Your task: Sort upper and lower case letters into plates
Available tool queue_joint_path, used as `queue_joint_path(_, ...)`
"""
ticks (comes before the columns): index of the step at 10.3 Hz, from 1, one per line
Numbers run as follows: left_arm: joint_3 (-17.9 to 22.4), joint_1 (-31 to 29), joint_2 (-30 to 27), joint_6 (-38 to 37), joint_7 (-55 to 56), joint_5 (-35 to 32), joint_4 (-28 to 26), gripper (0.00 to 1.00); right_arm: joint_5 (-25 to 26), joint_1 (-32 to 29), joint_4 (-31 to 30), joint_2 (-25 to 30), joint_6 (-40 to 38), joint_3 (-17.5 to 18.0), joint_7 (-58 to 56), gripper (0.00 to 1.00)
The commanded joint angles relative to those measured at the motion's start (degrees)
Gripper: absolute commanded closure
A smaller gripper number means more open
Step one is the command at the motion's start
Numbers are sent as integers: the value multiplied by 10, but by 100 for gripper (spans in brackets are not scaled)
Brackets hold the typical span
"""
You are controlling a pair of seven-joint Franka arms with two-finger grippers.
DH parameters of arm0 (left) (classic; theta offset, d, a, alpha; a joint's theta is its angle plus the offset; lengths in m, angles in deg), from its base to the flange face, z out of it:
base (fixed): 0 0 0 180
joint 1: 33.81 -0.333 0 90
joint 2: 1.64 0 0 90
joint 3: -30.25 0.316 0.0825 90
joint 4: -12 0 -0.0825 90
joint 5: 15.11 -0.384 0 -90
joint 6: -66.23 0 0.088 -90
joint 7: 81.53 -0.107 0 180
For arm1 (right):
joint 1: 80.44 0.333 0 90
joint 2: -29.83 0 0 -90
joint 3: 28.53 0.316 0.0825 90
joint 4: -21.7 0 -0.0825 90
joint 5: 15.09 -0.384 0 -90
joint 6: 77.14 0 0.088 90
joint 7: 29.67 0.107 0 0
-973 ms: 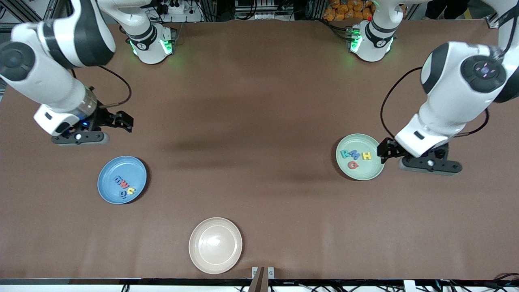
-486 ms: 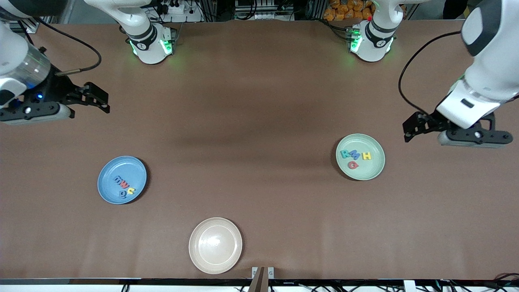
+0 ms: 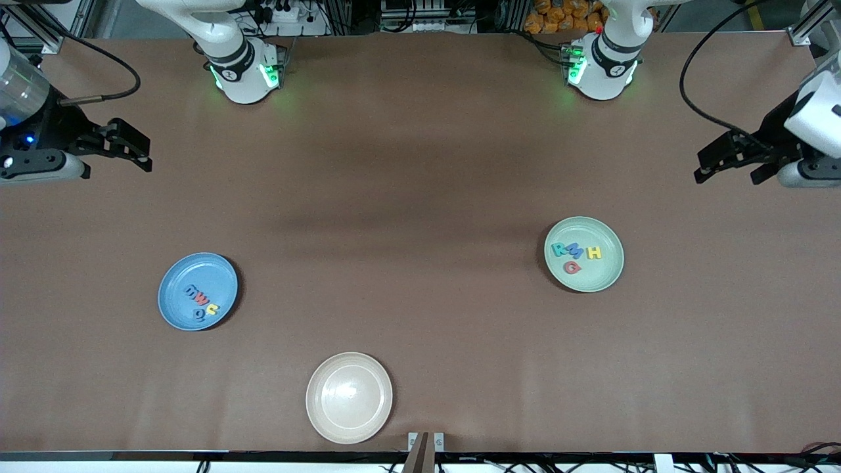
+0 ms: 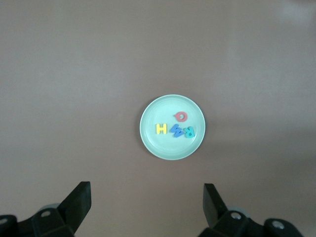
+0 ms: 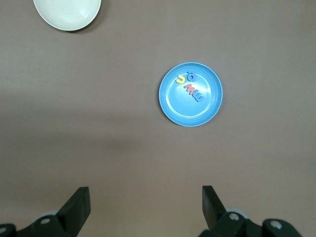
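The mint green plate [image 3: 604,272] lies toward the left arm's end of the table and holds several upper case letters [image 3: 575,256]: teal R, blue M, yellow H, red G. It also shows in the left wrist view [image 4: 153,140] with its letters [image 4: 175,127]. The blue plate [image 3: 177,309] lies toward the right arm's end and holds several lower case letters [image 3: 200,301]; it shows in the right wrist view [image 5: 175,108]. My left gripper [image 3: 719,161] is open and empty, high over bare table. My right gripper [image 3: 128,148] is open and empty, high over bare table.
An empty cream-beige plate [image 3: 349,397] lies near the table's front edge, nearer to the front camera than both other plates; its edge shows in the right wrist view [image 5: 66,12]. The arms' bases [image 3: 243,72] stand along the table's back edge.
Both arms have risen and drawn back from the plates toward the table's ends. The left gripper has left the mint plate's side. Letters and plates have not moved.
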Motion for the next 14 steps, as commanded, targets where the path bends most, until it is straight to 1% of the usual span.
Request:
queue_joint_path(1, -6, -7, -20, -8, -26, 8, -14, 0, 3, -10, -2, 27, -16, 3, 0, 0)
queue_joint_path(2, -8, -8, -21, -9, -27, -1, -14, 0, 1, -11, -2, 25, -9, 3, -1, 0)
queue_joint_path(3, -15, -4, -21, -9, -27, -35, -13, 0, 0, -13, -4, 24, 5, 3, -1, 0)
queue_joint_path(4, -16, -4, -21, -8, -29, -51, -12, 0, 0, -13, -4, 22, 9, 3, -1, 0)
queue_joint_path(6, -17, -3, -20, -7, -29, -53, -9, 0, 0, -13, -9, 22, 22, 3, -1, 0)
queue_joint_path(8, -16, -3, -17, -40, -44, -52, -14, 0, 0, -14, -18, 22, 34, 3, -1, 0)
queue_joint_path(10, -5, 10, -14, -42, -53, -52, -15, 0, 0, -14, -19, 22, 37, 3, -2, 0)
queue_joint_path(11, 18, 41, -14, -42, -49, -53, -15, 0, 0, -14, -24, 22, 37, 3, -1, 0)
queue_joint_path(12, 29, 50, -14, -42, -51, -53, -15, 0, 0, -14, -24, 23, 37, 3, -1, 0)
queue_joint_path(14, 36, 53, -10, -42, -52, -57, -13, 0, 0, -14, -26, 24, 37, 3, -1, 0)
